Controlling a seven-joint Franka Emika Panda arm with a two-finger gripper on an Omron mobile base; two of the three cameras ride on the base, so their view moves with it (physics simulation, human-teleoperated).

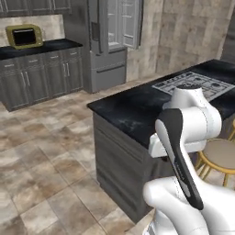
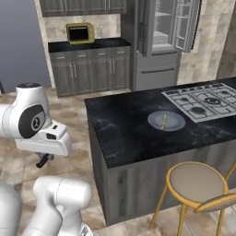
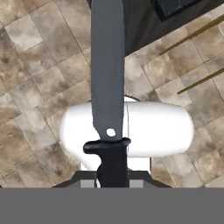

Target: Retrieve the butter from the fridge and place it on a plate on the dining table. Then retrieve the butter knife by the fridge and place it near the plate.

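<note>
The floor point(image 1: 41, 151) is laid with mottled beige and brown stone tiles. Dark grey base cabinets point(image 1: 39, 78) with a black counter stand at 10 o'clock in the left base view, carrying a yellow toaster oven point(image 1: 24, 36). Tan stone-tile walls point(image 1: 188, 36) rise at 1 o'clock. Gold-framed stools point(image 2: 196, 186) with round beige seats stand at 5 o'clock in the right base view.

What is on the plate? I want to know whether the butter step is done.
The plate on the dining table holds one thin olive-yellow bar, the butter, lying across its middle. Nothing else is on it, and nothing covers it.
</note>
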